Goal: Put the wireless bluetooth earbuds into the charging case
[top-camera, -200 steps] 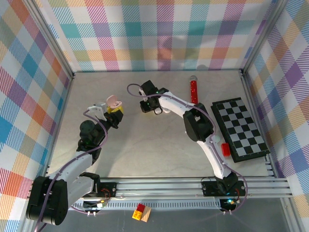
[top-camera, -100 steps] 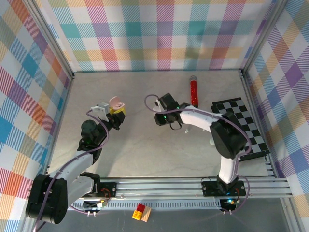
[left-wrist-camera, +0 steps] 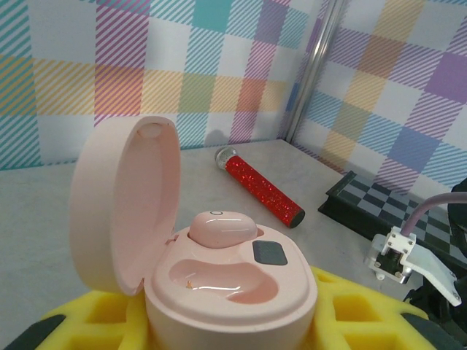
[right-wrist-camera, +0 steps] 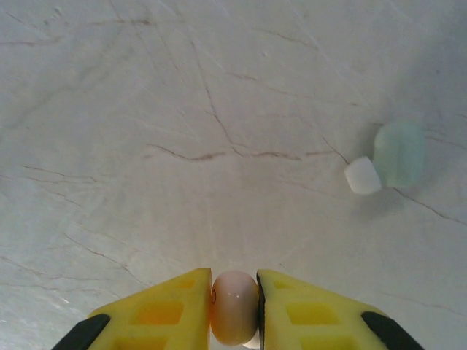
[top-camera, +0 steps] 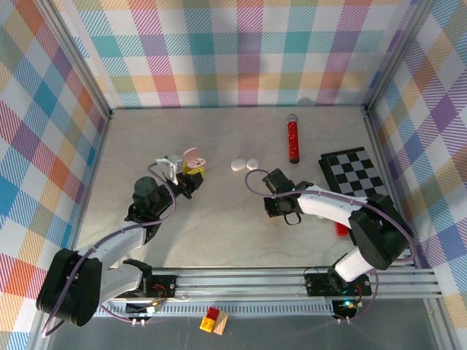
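Note:
A pink charging case [left-wrist-camera: 233, 292] stands with its lid [left-wrist-camera: 124, 204] swung open, and my left gripper [left-wrist-camera: 233, 324] is shut on its base between yellow pads. One pale pink earbud [left-wrist-camera: 222, 227] sits in the far slot. The near slot [left-wrist-camera: 226, 281] is empty. From above, the case [top-camera: 193, 159] is held left of centre by the left gripper [top-camera: 188, 173]. My right gripper [right-wrist-camera: 233, 310] is shut on a second pale pink earbud [right-wrist-camera: 233, 306] just over the bare tabletop. In the top view the right gripper [top-camera: 283, 206] is right of centre, well apart from the case.
Two small white round pieces [top-camera: 244, 165] lie behind the right gripper. A red glitter cylinder [top-camera: 292, 138] lies at the back, with a chessboard [top-camera: 361, 186] and a small red block [top-camera: 341, 227] to the right. A tiny white piece [right-wrist-camera: 363, 176] touches a pale green one [right-wrist-camera: 399, 153].
The right arm has swung from back centre to the right and nearer, uncovering the two white pieces. The left gripper has carried the open case a little to the right.

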Motion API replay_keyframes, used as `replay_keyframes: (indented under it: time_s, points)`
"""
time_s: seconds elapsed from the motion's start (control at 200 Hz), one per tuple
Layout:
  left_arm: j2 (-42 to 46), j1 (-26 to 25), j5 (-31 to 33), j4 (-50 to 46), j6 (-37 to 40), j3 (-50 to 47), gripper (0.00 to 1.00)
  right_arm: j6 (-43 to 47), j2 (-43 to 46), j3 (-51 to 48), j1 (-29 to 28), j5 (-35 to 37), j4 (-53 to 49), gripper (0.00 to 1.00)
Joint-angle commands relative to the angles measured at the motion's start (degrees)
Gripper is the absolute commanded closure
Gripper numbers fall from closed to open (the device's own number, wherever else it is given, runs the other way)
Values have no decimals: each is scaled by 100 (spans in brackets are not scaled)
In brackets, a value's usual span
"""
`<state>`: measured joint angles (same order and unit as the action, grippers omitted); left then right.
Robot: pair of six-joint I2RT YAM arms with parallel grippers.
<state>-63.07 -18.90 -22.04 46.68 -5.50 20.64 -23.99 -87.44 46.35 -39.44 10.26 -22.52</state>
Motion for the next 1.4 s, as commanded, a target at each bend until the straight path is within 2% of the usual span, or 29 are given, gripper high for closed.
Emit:
replay_keyframes:
  time_s: [0.0, 0.385, 0.51, 0.64, 0.75, 1.085, 1.395]
  points:
    - [4, -70, -142, 296, 119, 159, 66, -58, -142, 77, 7, 175, -237, 78]
    - [18, -63, -98, 237, 173, 142, 66, -111, -323, 569, -170, 533, -998, 69]
    - [1, -65, -106, 212, 189, 168, 66, -125, -425, 823, -350, 838, -1233, 63]
    - [5, -63, -94, 210, 198, 168, 66, -435, -666, 1087, -534, 1392, -1630, 60]
    - [51, -62, -31, 204, 207, 146, 66, -665, -955, 1308, -706, 1828, -2001, 61]
    - [63, -62, -11, 149, 225, 160, 66, -756, -1708, 1810, -1056, 2332, -2600, 70]
    - [33, -61, -37, 149, 225, 199, 66, -696, -1948, 1844, -1083, 2350, -2634, 72]
